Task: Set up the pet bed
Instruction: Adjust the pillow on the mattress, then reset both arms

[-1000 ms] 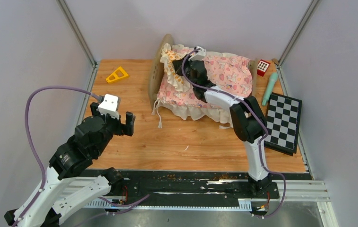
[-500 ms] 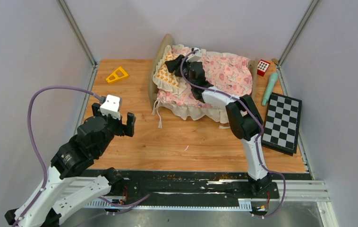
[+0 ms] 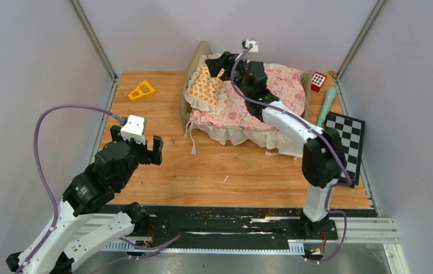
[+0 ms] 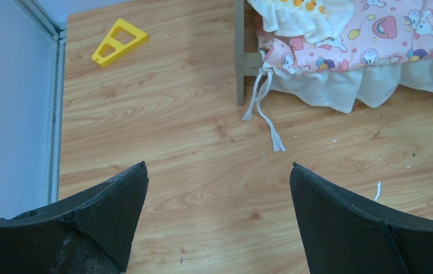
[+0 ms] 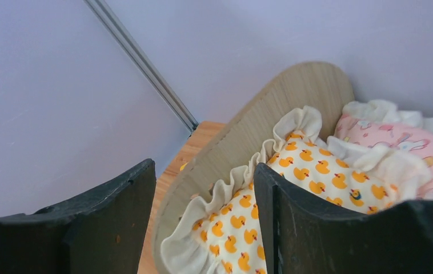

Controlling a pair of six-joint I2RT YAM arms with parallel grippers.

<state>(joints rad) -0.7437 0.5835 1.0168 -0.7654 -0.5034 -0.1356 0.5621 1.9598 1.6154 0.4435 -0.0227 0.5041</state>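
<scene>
The pet bed, with its light-wood headboard (image 3: 193, 85), stands at the back centre under a pink unicorn-print quilt (image 3: 277, 91). An orange duck-print frilled pillow (image 3: 205, 88) leans at the head end, against the headboard (image 5: 294, 91). My right gripper (image 3: 219, 63) hovers just above that end, opening, nothing between its fingers; the pillow (image 5: 225, 228) lies below them and the quilt (image 5: 408, 142) is to the right. My left gripper (image 3: 136, 140) hangs open over bare wood at the near left (image 4: 218, 165), well short of the bed leg (image 4: 239, 57) and quilt ruffle (image 4: 374, 45).
A yellow triangle piece (image 3: 141, 90) lies at the back left. Right of the bed are a red-and-white block (image 3: 318, 81), a teal stick (image 3: 327, 106) and a checkerboard (image 3: 343, 147). A white tie string (image 4: 263, 108) trails from the bed corner. Walls close in on both sides.
My right gripper is opening and has let go of the pillow, which leans against the headboard. The gripper has meanwhile lifted up and back. The left arm has not moved.
</scene>
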